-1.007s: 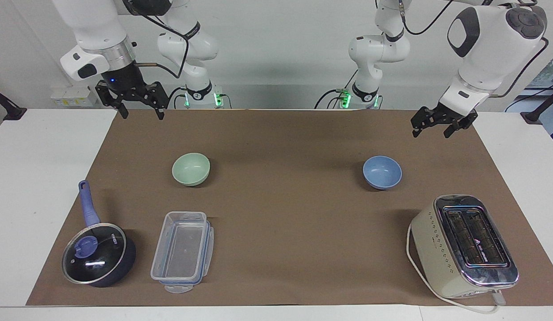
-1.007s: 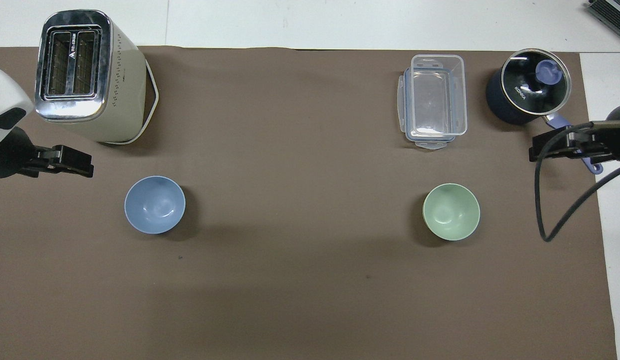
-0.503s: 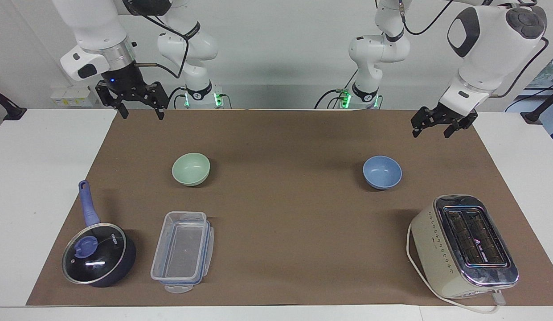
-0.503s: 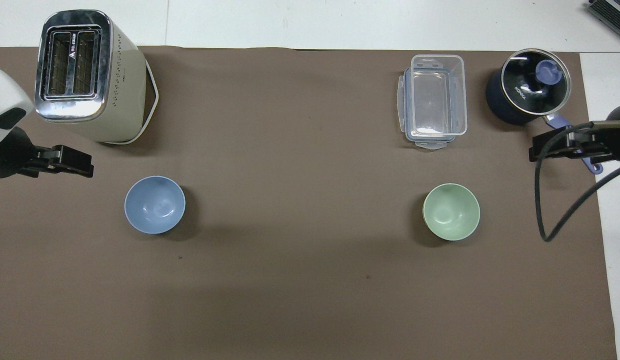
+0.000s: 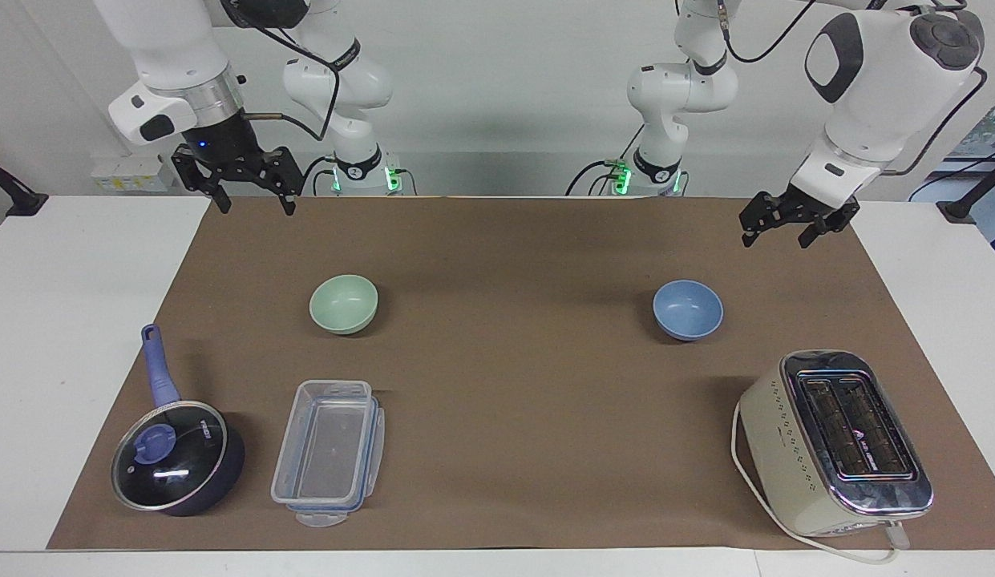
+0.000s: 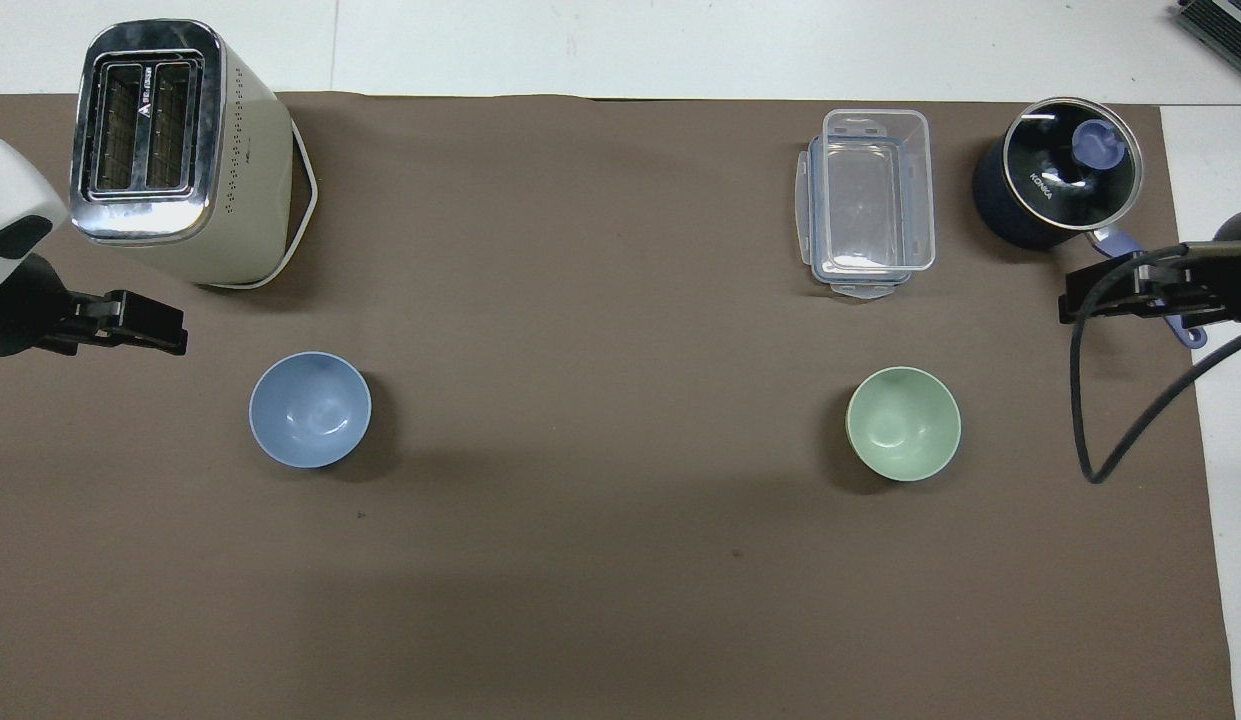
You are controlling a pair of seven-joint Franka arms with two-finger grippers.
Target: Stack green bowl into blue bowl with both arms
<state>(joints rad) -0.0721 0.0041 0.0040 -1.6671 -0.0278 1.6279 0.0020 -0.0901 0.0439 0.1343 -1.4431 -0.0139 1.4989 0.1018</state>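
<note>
The green bowl [image 5: 343, 303] [image 6: 903, 423] stands upright and empty on the brown mat toward the right arm's end. The blue bowl [image 5: 688, 308] [image 6: 310, 408] stands upright and empty toward the left arm's end, about as near to the robots as the green bowl. My right gripper [image 5: 256, 207] [image 6: 1068, 300] hangs open and empty in the air over the mat's edge, apart from the green bowl. My left gripper [image 5: 776, 237] [image 6: 178, 336] hangs open and empty over the mat beside the blue bowl, not touching it.
A cream toaster [image 5: 834, 441] with its cord stands farther from the robots than the blue bowl. A clear plastic container [image 5: 329, 453] and a dark blue lidded saucepan [image 5: 176, 457] lie farther from the robots than the green bowl. The saucepan handle [image 5: 159, 373] points toward the robots.
</note>
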